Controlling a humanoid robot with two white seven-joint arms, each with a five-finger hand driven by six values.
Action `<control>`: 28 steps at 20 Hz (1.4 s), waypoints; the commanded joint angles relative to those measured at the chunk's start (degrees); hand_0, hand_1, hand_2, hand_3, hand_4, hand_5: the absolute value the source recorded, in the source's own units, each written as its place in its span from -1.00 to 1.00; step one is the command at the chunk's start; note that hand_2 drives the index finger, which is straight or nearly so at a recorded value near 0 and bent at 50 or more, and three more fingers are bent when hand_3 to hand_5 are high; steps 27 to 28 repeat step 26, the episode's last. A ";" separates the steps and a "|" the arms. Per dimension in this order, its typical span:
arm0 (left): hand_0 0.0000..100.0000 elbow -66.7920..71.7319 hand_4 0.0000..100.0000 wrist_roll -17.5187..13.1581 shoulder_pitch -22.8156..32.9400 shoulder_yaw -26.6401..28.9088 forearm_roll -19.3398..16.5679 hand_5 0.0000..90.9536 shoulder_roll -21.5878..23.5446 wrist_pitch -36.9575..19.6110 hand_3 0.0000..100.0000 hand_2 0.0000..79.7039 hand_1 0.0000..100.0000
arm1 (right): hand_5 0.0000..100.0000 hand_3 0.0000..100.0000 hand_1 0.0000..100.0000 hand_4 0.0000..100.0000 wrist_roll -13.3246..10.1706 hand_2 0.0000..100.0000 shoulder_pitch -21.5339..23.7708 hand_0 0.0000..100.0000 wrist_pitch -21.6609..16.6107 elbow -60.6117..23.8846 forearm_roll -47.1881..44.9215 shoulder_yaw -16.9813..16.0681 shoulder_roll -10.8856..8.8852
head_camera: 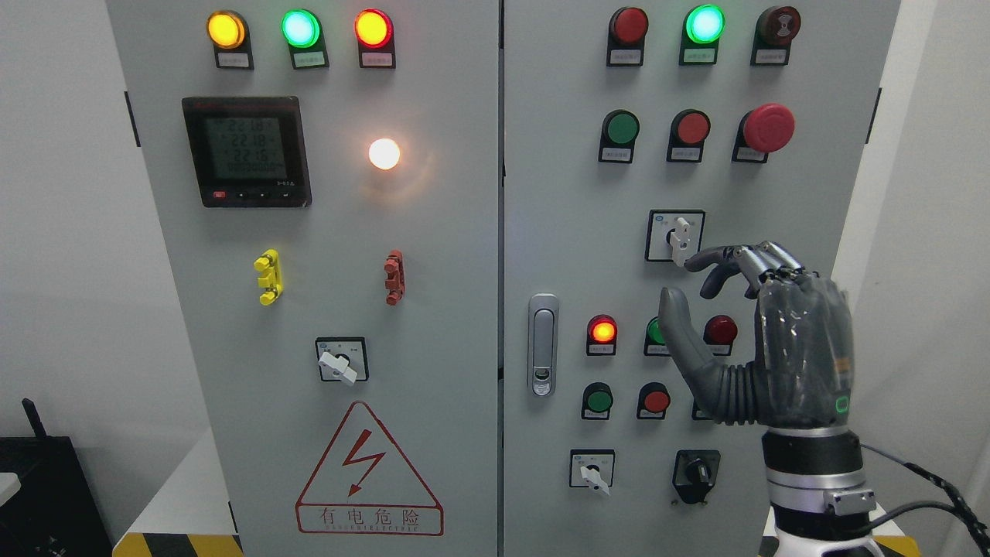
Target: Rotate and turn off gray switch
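Observation:
A gray-white rotary switch [680, 237] sits in a black-framed plate on the right cabinet door, its knob pointing roughly straight up. My right hand [684, 282] is raised in front of the door just below and right of this switch. Its fingers [723, 259] are spread and hold nothing. The index fingertip is close to the knob's lower end; I cannot tell whether it touches. The thumb [671, 309] points up below the switch and covers part of a green lamp. My left arm is out of view.
Similar gray switches sit at the lower left door [339, 363] and the lower right door [594, 473], with a black switch [696, 473] beside the latter. A red emergency button [767, 128], push buttons, lit lamps, a door handle [543, 344] and a meter [246, 151] also sit on the panel.

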 commanded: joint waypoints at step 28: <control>-0.76 1.32 -1.00 -0.04 -0.02 1.85 -0.44 -1.00 0.00 0.05 -1.00 -1.00 -0.22 | -1.00 -1.00 -0.25 -1.00 1.26 -0.99 4.00 -0.37 -1.22 -4.66 -0.13 -4.78 -1.60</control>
